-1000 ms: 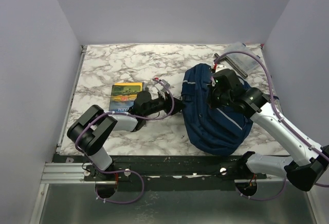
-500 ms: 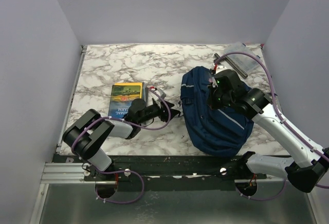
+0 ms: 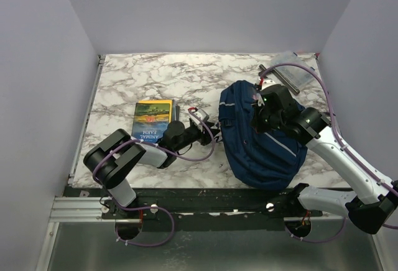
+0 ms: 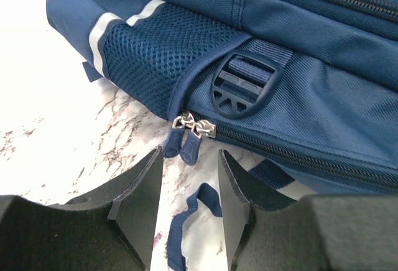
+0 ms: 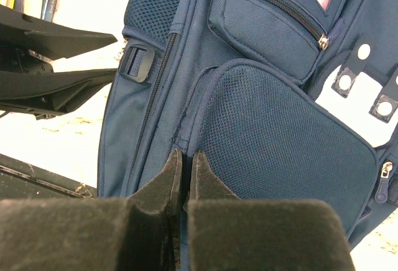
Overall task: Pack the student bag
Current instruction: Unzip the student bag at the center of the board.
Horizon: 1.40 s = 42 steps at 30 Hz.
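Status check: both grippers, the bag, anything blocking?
Left gripper open, lined up just short of the twin zipper pulls. Right gripper shut, tips against the student bag. Zip closed there; book out on the table, nothing between jaws and pulls.

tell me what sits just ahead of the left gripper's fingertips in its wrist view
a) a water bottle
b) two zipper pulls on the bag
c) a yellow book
b: the two zipper pulls of the student bag hang side by side just beyond the open left gripper, which holds nothing.
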{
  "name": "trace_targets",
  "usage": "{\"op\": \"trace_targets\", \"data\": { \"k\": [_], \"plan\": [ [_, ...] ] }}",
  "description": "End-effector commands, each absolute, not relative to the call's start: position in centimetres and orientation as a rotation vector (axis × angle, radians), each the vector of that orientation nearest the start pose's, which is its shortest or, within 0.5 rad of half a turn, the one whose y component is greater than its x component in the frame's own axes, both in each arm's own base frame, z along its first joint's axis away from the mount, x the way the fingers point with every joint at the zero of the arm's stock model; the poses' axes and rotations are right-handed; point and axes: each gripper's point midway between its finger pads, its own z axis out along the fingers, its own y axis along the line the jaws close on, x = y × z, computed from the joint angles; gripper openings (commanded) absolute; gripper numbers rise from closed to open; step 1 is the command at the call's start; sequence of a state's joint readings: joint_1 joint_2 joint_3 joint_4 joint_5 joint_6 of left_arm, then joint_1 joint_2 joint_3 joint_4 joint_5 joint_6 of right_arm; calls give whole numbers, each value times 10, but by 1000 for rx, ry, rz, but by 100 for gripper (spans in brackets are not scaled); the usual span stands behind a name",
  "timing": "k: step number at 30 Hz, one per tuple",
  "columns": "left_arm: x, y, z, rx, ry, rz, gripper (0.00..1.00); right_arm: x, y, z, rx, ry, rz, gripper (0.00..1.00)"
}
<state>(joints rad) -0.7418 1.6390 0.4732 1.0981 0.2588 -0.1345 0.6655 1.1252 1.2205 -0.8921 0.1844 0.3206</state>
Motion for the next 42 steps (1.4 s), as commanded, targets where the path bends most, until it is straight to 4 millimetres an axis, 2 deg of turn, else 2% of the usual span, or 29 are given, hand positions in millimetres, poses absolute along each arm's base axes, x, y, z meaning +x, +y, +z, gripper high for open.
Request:
{"op": "trace_targets", "data": {
  "k": [1,9,12,15,17,19,21,24,28,30,31,32,34,37,39,42],
  "plan": [
    [302,-327,124,667,1541,-733,42,247,173,265,-311,2214,354,1],
    [304,-340,126,660,1545,-722,34,247,175,268,-311,2208,374,1],
    [305,-345,123,665,1555,-713,35,246,174,270,-309,2206,374,1],
    [308,-346,120,653,1569,-691,41,245,174,270,-308,2206,375,1],
    [311,-346,120,645,1574,-678,39,244,173,271,-303,2204,379,1],
    [312,-347,122,647,1574,-677,34,244,173,272,-299,2201,381,1],
    [312,-342,127,625,1574,-664,21,245,170,270,-283,2207,364,1],
    [302,-337,133,655,1578,-684,2,245,169,261,-241,2231,355,1],
    [281,-333,137,706,1577,-757,0,240,178,233,-162,2320,407,1],
    [276,-333,138,725,1572,-784,0,240,182,222,-122,2372,412,9],
    [275,-334,138,733,1570,-787,0,242,185,222,-107,2391,414,17],
    [275,-334,137,741,1571,-790,0,243,188,222,-109,2406,419,20],
    [275,-335,132,747,1585,-793,0,248,198,236,-147,2384,459,28],
    [277,-335,130,745,1595,-807,0,263,218,255,-228,2309,526,50],
    [278,-336,131,747,1592,-809,0,275,233,258,-294,2299,544,56],
    [279,-335,132,742,1594,-820,0,292,260,251,-394,2305,603,62]
  ]
}}
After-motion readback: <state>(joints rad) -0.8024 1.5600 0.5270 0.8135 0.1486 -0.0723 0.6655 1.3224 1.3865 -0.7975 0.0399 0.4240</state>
